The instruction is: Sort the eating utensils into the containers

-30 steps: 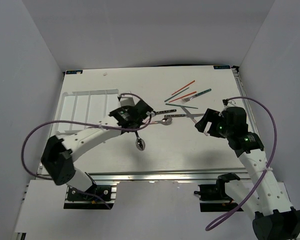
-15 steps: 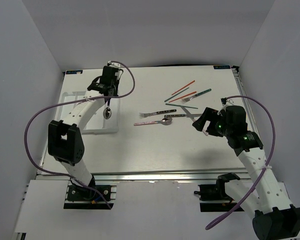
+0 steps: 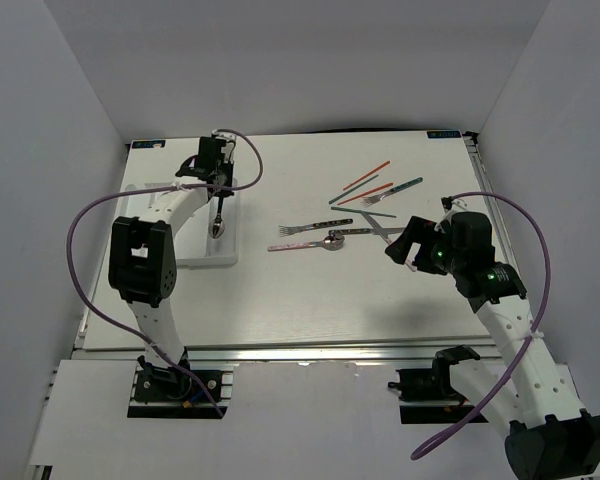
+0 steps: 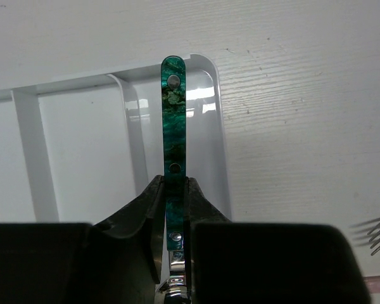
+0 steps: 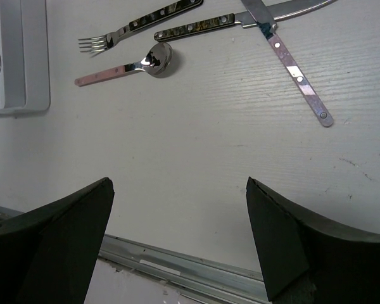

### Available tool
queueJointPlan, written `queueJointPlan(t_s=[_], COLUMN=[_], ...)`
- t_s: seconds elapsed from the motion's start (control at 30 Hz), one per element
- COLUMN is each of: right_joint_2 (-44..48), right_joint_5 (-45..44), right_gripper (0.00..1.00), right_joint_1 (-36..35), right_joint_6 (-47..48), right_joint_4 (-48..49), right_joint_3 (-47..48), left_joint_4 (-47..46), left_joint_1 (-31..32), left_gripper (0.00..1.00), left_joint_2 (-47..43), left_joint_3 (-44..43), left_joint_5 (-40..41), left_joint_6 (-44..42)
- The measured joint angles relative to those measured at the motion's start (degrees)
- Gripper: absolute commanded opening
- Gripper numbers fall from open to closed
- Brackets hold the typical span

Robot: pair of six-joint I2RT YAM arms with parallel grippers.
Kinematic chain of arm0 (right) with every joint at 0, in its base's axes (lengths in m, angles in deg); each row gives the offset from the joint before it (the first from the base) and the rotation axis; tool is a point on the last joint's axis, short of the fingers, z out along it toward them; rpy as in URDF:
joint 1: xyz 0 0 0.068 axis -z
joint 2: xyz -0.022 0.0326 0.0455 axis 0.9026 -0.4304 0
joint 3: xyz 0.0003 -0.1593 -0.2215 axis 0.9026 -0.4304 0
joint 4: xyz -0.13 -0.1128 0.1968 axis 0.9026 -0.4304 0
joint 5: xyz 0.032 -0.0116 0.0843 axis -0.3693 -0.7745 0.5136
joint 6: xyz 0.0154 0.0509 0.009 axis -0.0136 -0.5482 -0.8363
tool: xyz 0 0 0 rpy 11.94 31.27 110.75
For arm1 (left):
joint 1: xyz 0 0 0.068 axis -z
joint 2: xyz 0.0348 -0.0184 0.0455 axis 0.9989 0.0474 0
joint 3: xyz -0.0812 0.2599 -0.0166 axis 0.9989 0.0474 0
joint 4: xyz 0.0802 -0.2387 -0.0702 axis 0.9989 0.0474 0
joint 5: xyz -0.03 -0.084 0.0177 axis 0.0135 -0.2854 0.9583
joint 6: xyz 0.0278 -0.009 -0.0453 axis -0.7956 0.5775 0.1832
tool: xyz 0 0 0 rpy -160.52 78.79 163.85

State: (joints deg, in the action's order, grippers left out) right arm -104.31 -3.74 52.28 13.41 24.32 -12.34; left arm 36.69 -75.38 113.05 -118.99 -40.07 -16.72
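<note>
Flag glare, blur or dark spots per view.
Top external: even light, faint glare on the front rail. Left wrist: teal-handled spoon sharp, bright reflection on the tray wall. Right wrist: pink-handled spoon sharp, near foreground black and soft.

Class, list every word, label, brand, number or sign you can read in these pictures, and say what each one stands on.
No text can be read in any view.
Two blue stickers at the far corners of the table: too small to read.
A pale strip on the metal rail: blurred, unreadable.
The spoon: rivets and a green pattern on its handle, no lettering.
</note>
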Motion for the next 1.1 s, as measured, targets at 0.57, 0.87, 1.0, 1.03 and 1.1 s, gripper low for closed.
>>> queueJointPlan(t_s=[0.57, 0.87, 1.0, 1.03, 1.1], right_joint_2=[-0.5, -0.8, -0.8, -0.8, -0.8], right_joint_5=[0.0, 0.0, 0.2, 0.3, 0.4], right_gripper=[0.89, 0.89, 0.89, 0.89, 0.89], right_joint_1=[0.0, 0.0, 0.0, 0.0, 0.0], right_joint_6=[0.0, 0.1, 0.3, 0.4, 0.5], right_joint_4=[0.0, 0.0, 0.0, 0.0, 0.0], right_joint_3=[0.0, 0.0, 0.0, 0.0, 0.0], left_joint_4=[-2.8, -5.1, -4.0, -3.0, -1.4], left_joint_1=[0.2, 10.8, 16.8, 17.4, 18.4], left_gripper=[0.98, 0.89, 0.74, 0.71, 0.68], left_joint_2=[-2.8, -11.3, -11.1, -10.5, -8.4], left_joint_3=[8.5, 7.0, 5.8, 5.2, 3.5], left_joint_5=[-1.7, -12.3, -22.9, -25.1, -28.3], left_joint_6=[4.1, -3.5, -10.3, -12.0, -14.7])
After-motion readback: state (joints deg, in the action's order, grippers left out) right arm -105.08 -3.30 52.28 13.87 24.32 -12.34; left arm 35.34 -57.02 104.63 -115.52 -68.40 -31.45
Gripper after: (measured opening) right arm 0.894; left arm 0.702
